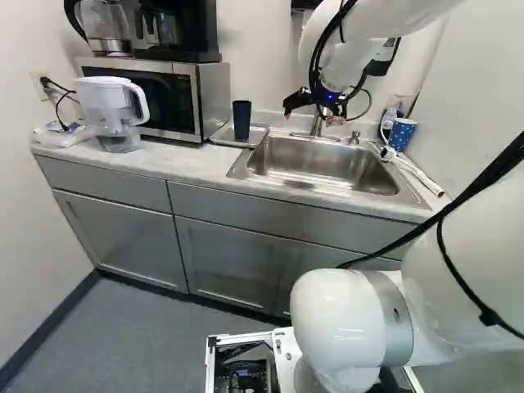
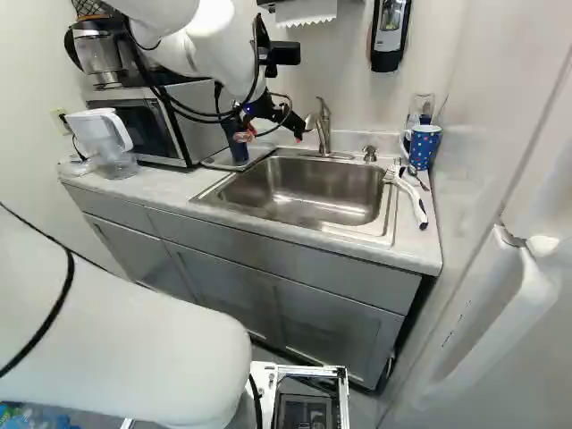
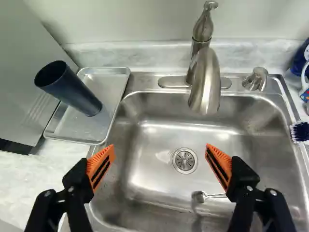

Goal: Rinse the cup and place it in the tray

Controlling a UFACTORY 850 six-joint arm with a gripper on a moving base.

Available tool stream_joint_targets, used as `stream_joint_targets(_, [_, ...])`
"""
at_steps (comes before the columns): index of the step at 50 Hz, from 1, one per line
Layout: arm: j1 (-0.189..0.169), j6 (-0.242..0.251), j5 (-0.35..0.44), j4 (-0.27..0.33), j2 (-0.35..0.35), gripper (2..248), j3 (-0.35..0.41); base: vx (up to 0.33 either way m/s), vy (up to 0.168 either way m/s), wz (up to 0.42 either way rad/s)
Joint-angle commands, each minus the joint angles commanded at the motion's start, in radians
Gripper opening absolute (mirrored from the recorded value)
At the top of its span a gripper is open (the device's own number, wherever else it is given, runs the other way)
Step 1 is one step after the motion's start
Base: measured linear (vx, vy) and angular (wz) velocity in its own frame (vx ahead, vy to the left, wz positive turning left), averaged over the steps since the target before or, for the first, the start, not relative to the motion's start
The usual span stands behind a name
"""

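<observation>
A dark blue cup (image 1: 241,119) stands upright on the metal tray (image 3: 81,126), which lies on the counter left of the sink. In the wrist view the cup (image 3: 70,89) is ahead of the gripper, off to the side of the orange-padded finger nearer the tray. My gripper (image 1: 309,105) hangs over the sink in the left base view, in front of the faucet (image 3: 204,72). In the wrist view the gripper (image 3: 160,164) stands wide open, nothing between its fingers, above the sink basin (image 3: 164,121).
A spoon (image 3: 212,195) lies in the sink. The microwave (image 1: 176,94) and a water pitcher (image 1: 113,113) stand left of the tray. Right of the sink are a spotted blue mug (image 2: 422,146), a brush (image 2: 411,197) and, on the wall, a dispenser (image 2: 391,31).
</observation>
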State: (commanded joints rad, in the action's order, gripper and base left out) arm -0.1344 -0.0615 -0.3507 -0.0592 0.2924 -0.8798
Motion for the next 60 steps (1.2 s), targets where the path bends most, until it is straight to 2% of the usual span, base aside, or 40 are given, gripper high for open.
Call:
stream_joint_targets(28, [0.000, 0.000, 0.000, 0.000, 0.000, 247, 0.000, -0.012, 0.000, 0.000])
stream_joint_targets(60, [0.000, 0.000, 0.000, 0.000, 0.000, 247, 0.000, -0.069, 0.002, 0.001])
